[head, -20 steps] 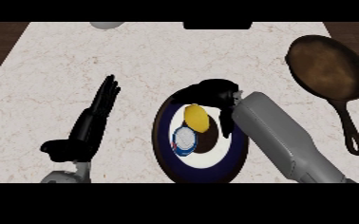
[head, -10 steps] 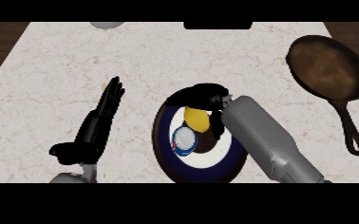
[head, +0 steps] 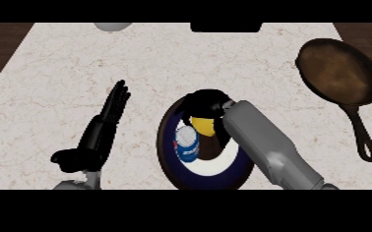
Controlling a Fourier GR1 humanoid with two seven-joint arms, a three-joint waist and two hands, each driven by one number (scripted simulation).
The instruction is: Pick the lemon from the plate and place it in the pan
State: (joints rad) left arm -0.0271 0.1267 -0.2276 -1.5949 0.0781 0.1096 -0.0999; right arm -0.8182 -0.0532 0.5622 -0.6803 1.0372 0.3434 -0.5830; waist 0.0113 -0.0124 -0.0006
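Note:
The yellow lemon [head: 203,126] lies on the dark blue plate [head: 169,157] in the middle of the counter, partly hidden. My right hand [head: 205,104] is over the plate's far part with its fingers curled down around the lemon. A small blue and white can [head: 187,145] stands on the plate just left of the lemon. The brown pan [head: 333,71] sits at the far right, its handle [head: 359,131] pointing toward me. My left hand [head: 104,126] rests open on the counter to the left of the plate, fingers straight.
A pale round object [head: 112,26] shows at the counter's far edge on the left. A black item [head: 225,27] sits at the far edge in the middle. Dark wood shows beyond the counter's far corners.
My right hand has moved left and down onto the plate, and its fingers have closed in around the lemon. The left hand has shifted slightly right.

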